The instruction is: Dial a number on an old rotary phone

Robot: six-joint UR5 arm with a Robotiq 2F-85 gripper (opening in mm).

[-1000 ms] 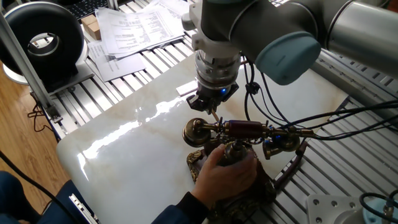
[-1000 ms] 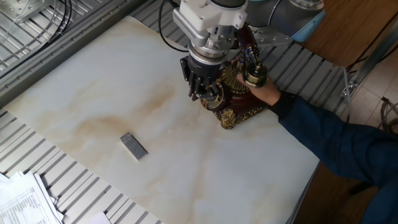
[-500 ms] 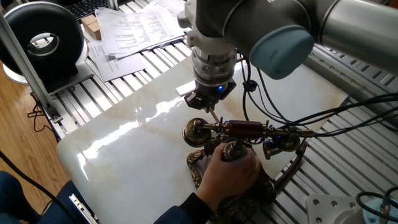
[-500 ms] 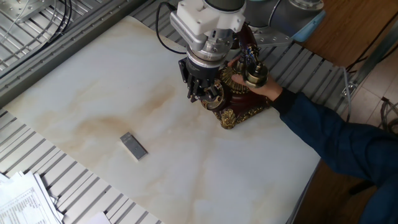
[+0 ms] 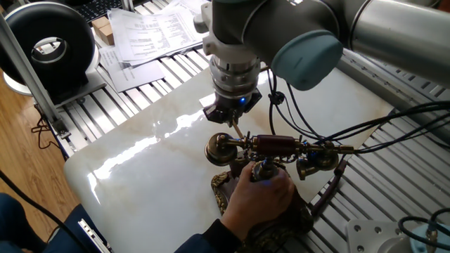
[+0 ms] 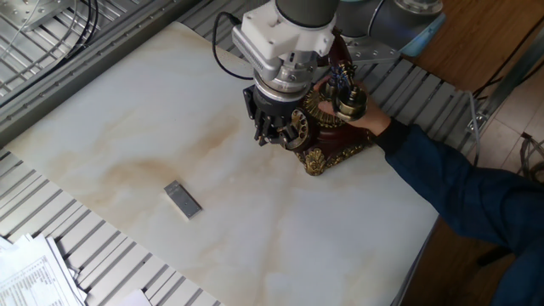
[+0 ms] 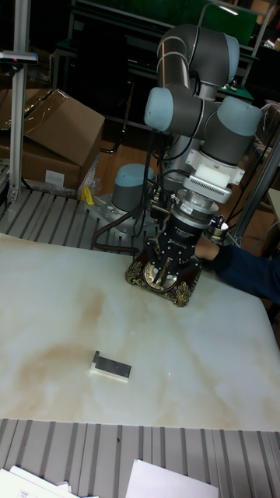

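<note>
Old rotary phone (image 5: 264, 172) stands near the right edge of the pale marble table (image 5: 148, 169), its ornate brass base (image 6: 327, 157) resting on the slab. Largest item in view is the grey UR5 arm (image 7: 198, 93), reaching down over the phone. Its gripper (image 5: 232, 119) hangs directly above the dial side of the phone, fingers drawn together on a thin pale wooden stick (image 5: 239, 131) that points down toward the phone; whether the tip touches the dial cannot be told. The handset (image 5: 274, 147), maroon bar with two brass cups, lies across the cradle. A person's hand (image 5: 260, 200), blue-sleeved, grasps the phone body from the far side. A small grey block (image 6: 183, 199) lies on the table, well apart from the phone
</note>
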